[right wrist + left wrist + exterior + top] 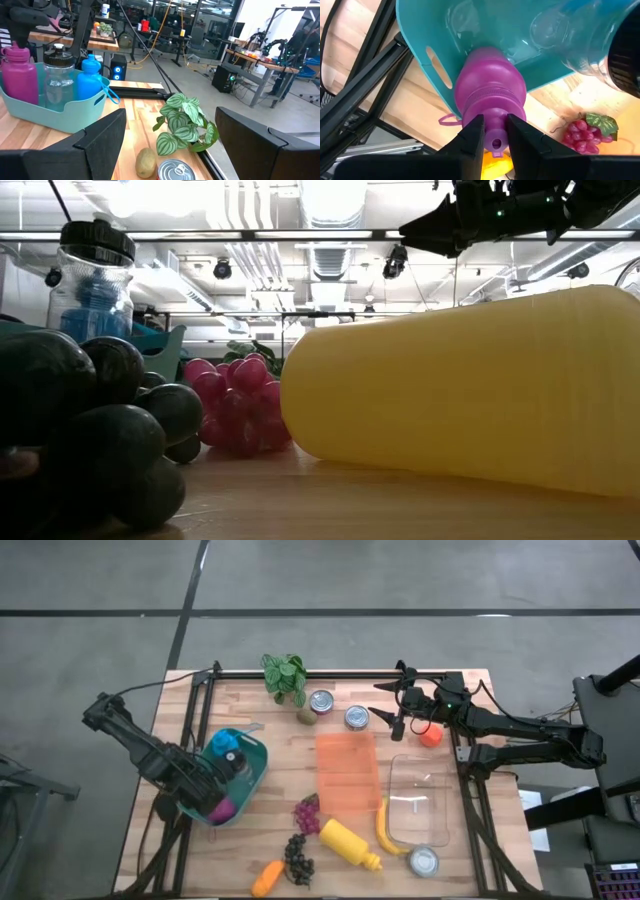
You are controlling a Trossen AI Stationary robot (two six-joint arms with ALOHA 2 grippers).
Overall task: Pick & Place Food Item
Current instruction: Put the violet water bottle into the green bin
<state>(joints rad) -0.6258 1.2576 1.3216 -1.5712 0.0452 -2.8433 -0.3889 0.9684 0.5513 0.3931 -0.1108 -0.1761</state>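
A purple bottle (490,90) stands upright at the near end of a teal bin (252,772), beside a clear bottle with a black lid (59,75) and a blue bottle (90,75). My left gripper (215,798) points down over it and is shut on its top. My right gripper (388,705) hangs open and level over the table's far right, touching nothing and facing a potted plant (182,122). Food lies in the middle: red grapes (307,813), dark grapes (297,855), a banana (385,830), a carrot (266,878), a yellow squeeze bottle (348,843). My left gripper pinches the purple bottle's cap (495,131) between its two fingers (472,137), coming from above and pointing down. The bottle hangs upright below them, its lower part behind the bin's wall (30,107). Whether its base is off the bin floor I cannot tell.
An orange tray (347,772) and a clear container (418,800) sit mid-table. Cans stand at the far side (321,702), (356,718) and the near right (423,861). An orange ball (430,737) lies by the right arm. Black frame rails (190,720) border the table.
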